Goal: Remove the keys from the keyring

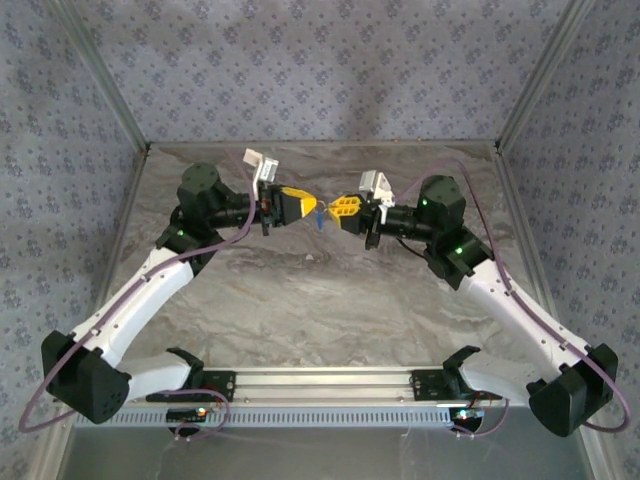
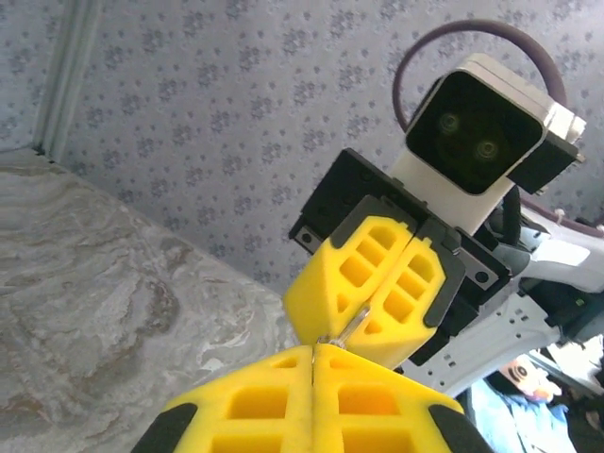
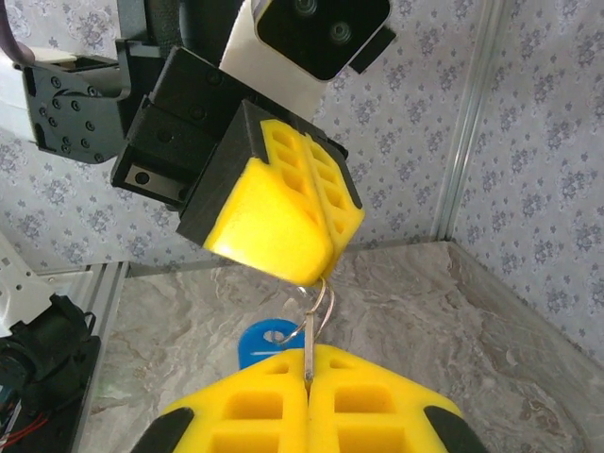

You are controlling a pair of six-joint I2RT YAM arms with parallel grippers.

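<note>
Left gripper (image 1: 312, 205), right gripper (image 1: 334, 208) both pinching keys (image 3: 265, 342), midair over table (image 1: 300, 290), walls (image 1: 320, 70) well apart

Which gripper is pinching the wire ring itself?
The left gripper: the ring loops out from its tip, while the right gripper clamps a straight metal piece.

Bright, even, diffuse light falls on the counter (image 1: 320, 290); we note only faint, soft shadows beneath the left arm (image 1: 150, 290) and right arm (image 1: 510, 300). In the left wrist view we find the left hand (image 2: 312, 351) slightly soft and the lower right corner overexposed.
</note>
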